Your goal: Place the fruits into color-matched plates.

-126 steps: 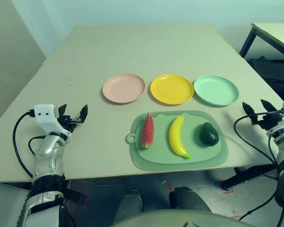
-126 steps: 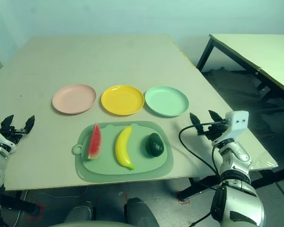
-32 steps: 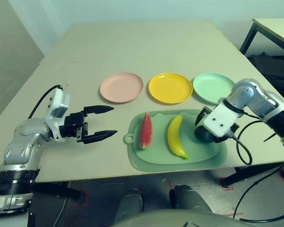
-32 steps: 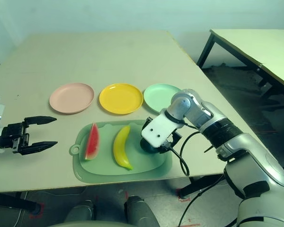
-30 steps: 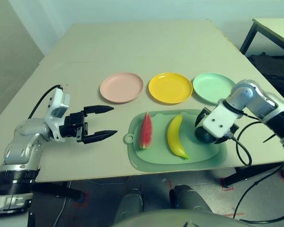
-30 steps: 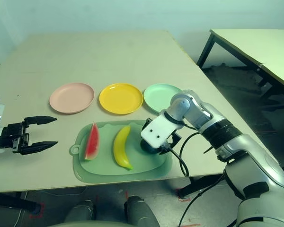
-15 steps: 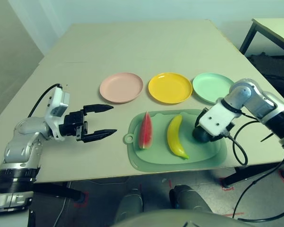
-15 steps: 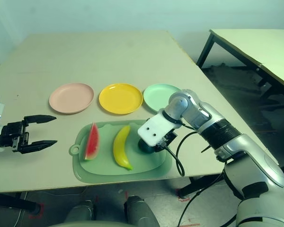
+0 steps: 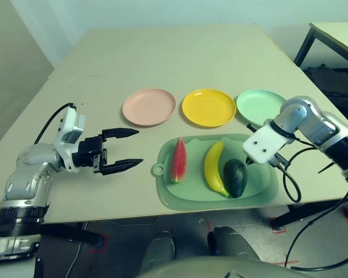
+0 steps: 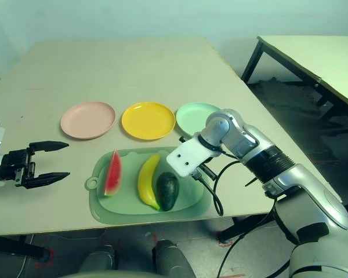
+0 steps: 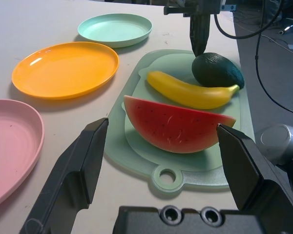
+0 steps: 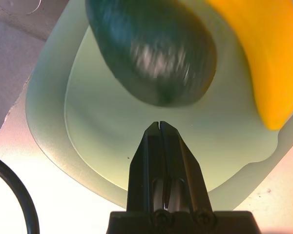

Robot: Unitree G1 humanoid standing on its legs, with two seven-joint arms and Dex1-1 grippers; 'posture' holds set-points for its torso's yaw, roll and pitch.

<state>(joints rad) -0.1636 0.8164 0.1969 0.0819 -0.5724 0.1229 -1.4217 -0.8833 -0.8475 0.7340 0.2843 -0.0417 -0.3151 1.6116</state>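
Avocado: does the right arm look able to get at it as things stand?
Probably yes: the right gripper is right beside the avocado with nothing between, though its shut fingers would need to open first.

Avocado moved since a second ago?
Yes, the avocado shifted picture-left on the green mat, now right beside the banana.

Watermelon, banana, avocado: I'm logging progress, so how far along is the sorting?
Done: none; all three plates are bare. In hand: nothing; the right hand is shut, empty, beside the avocado. Left: avocado, watermelon wedge and banana, all on the green mat.
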